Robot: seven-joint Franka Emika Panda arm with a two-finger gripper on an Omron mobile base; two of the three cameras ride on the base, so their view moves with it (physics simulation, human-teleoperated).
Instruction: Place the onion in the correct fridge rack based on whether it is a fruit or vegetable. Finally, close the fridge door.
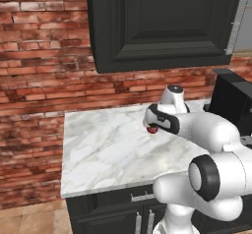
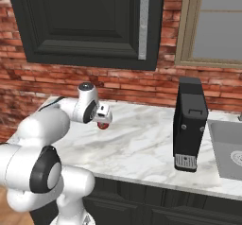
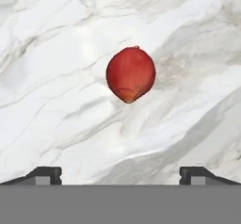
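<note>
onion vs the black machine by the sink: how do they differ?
The onion is small, round and deep red; the coffee machine is a tall, boxy, black block. The onion lies directly under the open pincer near the arm; the coffee machine stands upright off to the side, next to the sink. Both rest on the marble counter.

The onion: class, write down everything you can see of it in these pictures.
The onion is a small, smooth, deep-red bulb, nearly round, with a tiny nub at one end and an orange-tinted point at the other. It lies on the white marble counter, alone. The gripper hangs above it, jaws spread wide to either side, not touching. In the base views it peeks out just under the hand.
</note>
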